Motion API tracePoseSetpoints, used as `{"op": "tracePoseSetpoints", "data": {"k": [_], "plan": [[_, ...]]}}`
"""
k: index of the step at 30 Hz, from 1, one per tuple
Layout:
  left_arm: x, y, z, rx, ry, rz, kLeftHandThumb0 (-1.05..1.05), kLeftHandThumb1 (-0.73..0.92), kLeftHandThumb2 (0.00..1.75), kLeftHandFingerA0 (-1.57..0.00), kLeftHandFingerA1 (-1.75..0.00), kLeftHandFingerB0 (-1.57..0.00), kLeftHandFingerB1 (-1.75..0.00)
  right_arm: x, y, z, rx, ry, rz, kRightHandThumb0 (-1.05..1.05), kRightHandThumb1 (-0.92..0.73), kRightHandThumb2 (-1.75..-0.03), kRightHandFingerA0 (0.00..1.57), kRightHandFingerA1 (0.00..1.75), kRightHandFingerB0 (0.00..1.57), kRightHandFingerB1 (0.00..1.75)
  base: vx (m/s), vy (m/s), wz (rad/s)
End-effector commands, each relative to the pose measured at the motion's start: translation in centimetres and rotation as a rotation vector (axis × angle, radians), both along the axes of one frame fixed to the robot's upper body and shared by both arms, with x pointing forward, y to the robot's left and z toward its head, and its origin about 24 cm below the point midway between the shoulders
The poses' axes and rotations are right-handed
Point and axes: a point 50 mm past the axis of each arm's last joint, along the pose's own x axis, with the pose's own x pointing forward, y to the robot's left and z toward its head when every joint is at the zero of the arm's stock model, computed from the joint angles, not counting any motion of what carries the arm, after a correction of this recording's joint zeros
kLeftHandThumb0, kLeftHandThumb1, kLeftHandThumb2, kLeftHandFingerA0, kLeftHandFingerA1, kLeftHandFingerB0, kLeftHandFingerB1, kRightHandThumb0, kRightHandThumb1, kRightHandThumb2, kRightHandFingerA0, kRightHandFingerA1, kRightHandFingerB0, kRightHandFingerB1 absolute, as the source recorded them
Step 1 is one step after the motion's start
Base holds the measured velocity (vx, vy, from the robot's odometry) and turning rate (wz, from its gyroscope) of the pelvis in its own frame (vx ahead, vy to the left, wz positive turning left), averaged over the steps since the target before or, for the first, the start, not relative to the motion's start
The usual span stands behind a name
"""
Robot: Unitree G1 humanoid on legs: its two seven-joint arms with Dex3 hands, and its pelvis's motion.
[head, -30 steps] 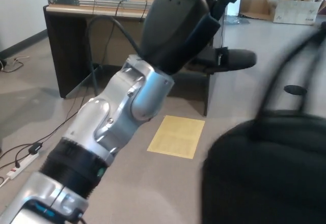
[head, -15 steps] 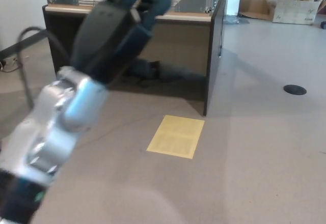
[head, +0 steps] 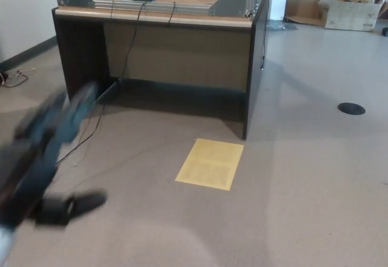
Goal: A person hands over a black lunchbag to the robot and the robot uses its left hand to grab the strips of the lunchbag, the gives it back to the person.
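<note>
My left hand [head: 42, 158] is a dark, motion-blurred shape low at the left edge of the head view. Its fingers [head: 70, 112] point up and away while the thumb [head: 82, 203] sticks out to the right; they are apart with nothing between them. The black lunchbag and its straps do not show anywhere in the frame. No person is in view. My right hand is out of the picture.
A dark wooden desk [head: 163, 48] with metal frames and cables stands ahead. On the floor lie a yellow sheet [head: 210, 163], a round floor cover [head: 351, 108] and cords at the left [head: 15, 77]. A cardboard box [head: 345, 11] sits far right.
My left arm has swung from raised in the middle down to the lower left. The black lunchbag, seen at the lower right one second ago, has left the view.
</note>
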Motion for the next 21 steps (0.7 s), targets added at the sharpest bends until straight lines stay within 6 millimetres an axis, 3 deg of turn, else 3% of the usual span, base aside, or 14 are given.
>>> {"op": "tracePoseSetpoints", "data": {"k": [1,6,7,8,9,10,11,12,15,20,21], "plan": [[-5.5,5.0,-9.1,-0.231,0.203,0.121,-0.5,0.36,0.73,0.0,-0.2,-0.03,-0.23,-1.2,-2.3,-0.2,-0.022,-0.02,-0.073,-0.52,-0.54,-0.93,0.64,0.65,0.46,0.55,0.0,0.0,0.0],[-8.4,7.0,-13.1,-0.319,0.33,0.208,-0.59,0.41,0.79,0.0,-0.19,-0.06,-0.24,-1.3,-2.7,-0.2,-0.024,-0.013,-0.09,-0.52,-0.54,-0.94,0.59,0.63,0.41,0.53,0.0,0.0,0.0],[-8.8,7.2,-13.6,-0.321,0.343,0.222,-0.56,0.53,0.59,-0.04,-0.2,-0.09,-0.22,-1.3,-2.8,-0.2,-0.028,-0.018,-0.091,-0.54,-0.55,-0.94,0.58,0.62,0.41,0.53,0.0,0.0,0.0],[-9.0,7.3,-14.0,-0.327,0.353,0.233,-0.56,0.53,0.59,-0.04,-0.2,-0.09,-0.22,-1.3,-2.9,-0.1,-0.033,-0.022,-0.092,-0.54,-0.55,-0.94,0.58,0.62,0.41,0.53,0.0,0.0,0.0],[-9.9,7.8,-15.3,-0.339,0.419,0.273,-0.56,0.4,0.77,0.0,-0.2,-0.11,-0.28,-1.5,-3.0,-0.1,-0.041,-0.03,-0.095,-0.53,-0.66,-0.6,0.6,0.45,0.54,0.41,0.0,0.0,0.0],[-10.5,8.0,-16.0,-0.336,0.451,0.289,-0.6,0.58,0.61,-0.05,-0.17,-0.1,-0.21,-1.6,-3.1,-0.2,-0.044,-0.028,-0.095,-0.54,-0.55,-0.94,0.57,0.62,0.4,0.52,0.0,0.0,0.0],[-10.9,8.2,-16.6,-0.343,0.483,0.307,-0.63,0.45,0.81,0.0,-0.2,-0.08,-0.28,-1.7,-3.1,-0.2,-0.046,-0.028,-0.093,-0.55,-0.56,-0.94,0.56,0.62,0.4,0.52,0.0,0.0,0.0],[-11.2,8.4,-16.9,-0.355,0.501,0.314,-0.66,0.48,0.83,0.0,-0.21,-0.08,-0.27,-1.8,-3.0,-0.3,-0.037,-0.026,-0.094,-0.54,-0.55,-0.94,0.56,0.62,0.39,0.52,0.0,0.0,0.0],[-11.2,8.4,-17.0,-0.348,0.507,0.294,-0.72,0.47,0.78,-0.09,-0.15,-0.1,-0.25,-2.0,-2.9,-0.5,-0.028,-0.019,-0.1,-0.55,-0.55,-0.93,0.55,0.61,0.38,0.51,0.0,0.0,0.0],[-11.3,8.3,-17.7,-0.336,0.56,0.281,-0.72,0.48,0.81,-0.07,-0.19,-0.1,-0.27,-2.8,-3.1,-0.9,-0.016,-0.017,-0.106,-0.56,-0.55,-0.93,0.55,0.61,0.4,0.52,0.0,0.0,0.0],[-11.2,8.3,-17.7,-0.338,0.567,0.278,-0.68,0.47,0.81,-0.04,-0.24,-0.1,-0.29,-2.8,-3.1,-0.9,-0.014,-0.018,-0.107,-0.54,-0.66,-0.6,0.57,0.45,0.52,0.41,0.0,0.0,0.0]]}}
